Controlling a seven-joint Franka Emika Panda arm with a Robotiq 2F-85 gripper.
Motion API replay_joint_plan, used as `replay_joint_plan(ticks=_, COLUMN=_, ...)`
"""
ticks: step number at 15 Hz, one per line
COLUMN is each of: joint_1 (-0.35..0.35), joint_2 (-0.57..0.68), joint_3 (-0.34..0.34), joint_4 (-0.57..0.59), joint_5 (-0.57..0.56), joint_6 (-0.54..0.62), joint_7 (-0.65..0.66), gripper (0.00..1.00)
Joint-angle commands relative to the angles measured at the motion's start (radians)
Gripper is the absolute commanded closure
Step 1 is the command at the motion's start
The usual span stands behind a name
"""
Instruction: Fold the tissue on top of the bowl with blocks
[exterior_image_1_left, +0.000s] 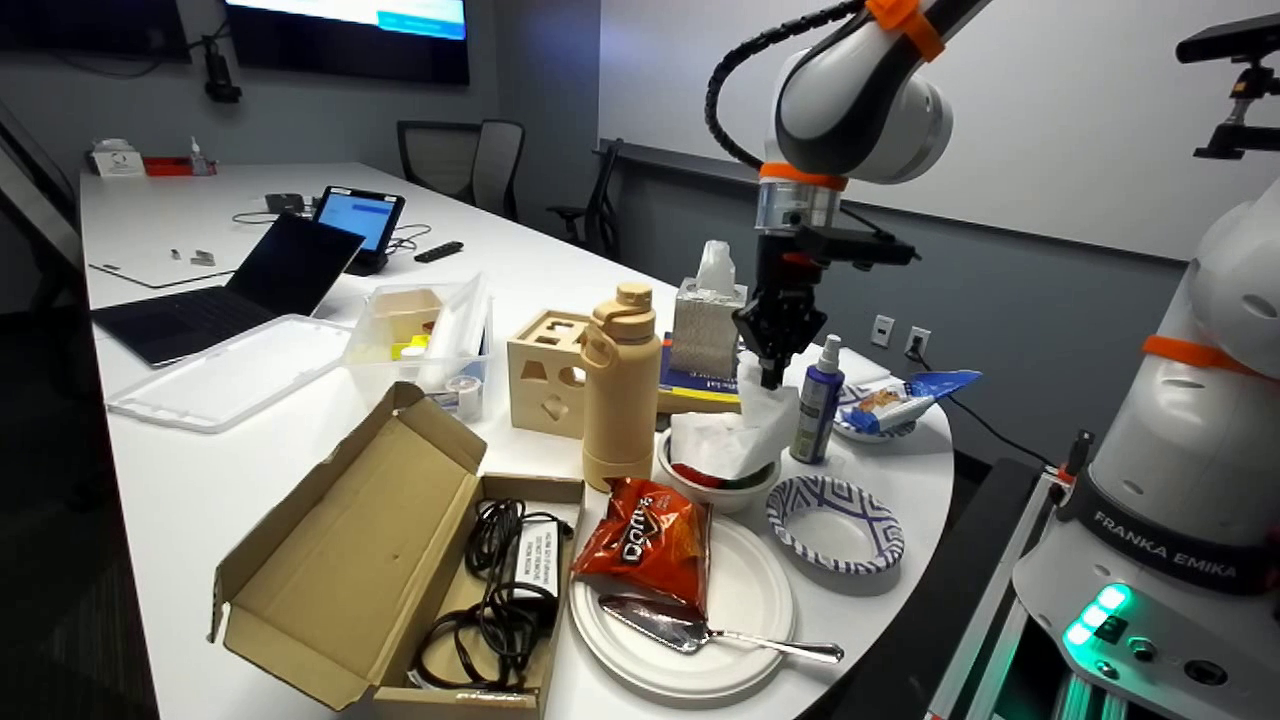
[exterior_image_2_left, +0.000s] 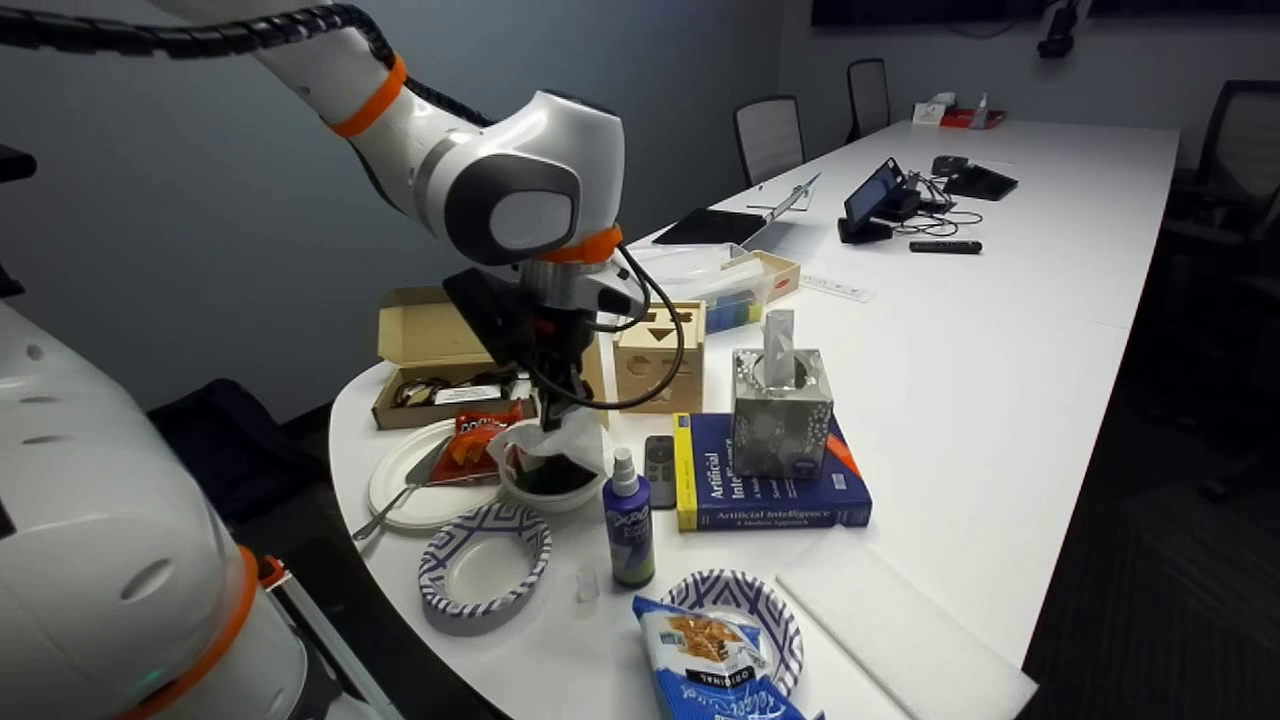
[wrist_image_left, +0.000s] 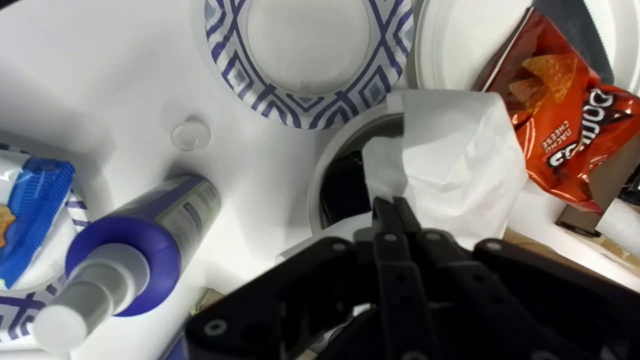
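Gripper (wrist_image_left: 392, 203) pinching the tissue (wrist_image_left: 460, 160) tight, one part held up, the rest draped partly over the bowl (exterior_image_1_left: 738, 500), a red block (exterior_image_1_left: 700, 478) peeking out

Matt, creased paper tissue (wrist_image_left: 455, 167), glossy snack bag (exterior_image_1_left: 648, 540), shiny metal cake server (exterior_image_1_left: 688, 632)

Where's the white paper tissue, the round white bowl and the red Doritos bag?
White paper tissue (wrist_image_left: 457, 170): wrist view, its crinkled middle.
Round white bowl (wrist_image_left: 330, 150): wrist view, its rim.
Red Doritos bag (exterior_image_1_left: 648, 545): an exterior view, its front.
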Motion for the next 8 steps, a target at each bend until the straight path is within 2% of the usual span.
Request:
replay_joint_plan(ticks=1, joint_1=0.038, joint_2=0.066, joint_3=-0.01, joint_4=0.0, joint_5=-0.007, joint_6=0.097, joint_7=-0.111, gripper=1.0)
replay_joint_plan(ticks=5, joint_1=0.083, joint_2=0.094, joint_3=-0.022, joint_4=0.001, joint_5=0.038, joint_6=0.141, joint_7=-0.321, gripper=1.0)
replay_joint_plan(ticks=8, joint_1=0.112, joint_2=0.089, joint_3=-0.028, joint_4=0.001, joint_5=0.055, joint_6=0.117, joint_7=-0.473, gripper=1.0)
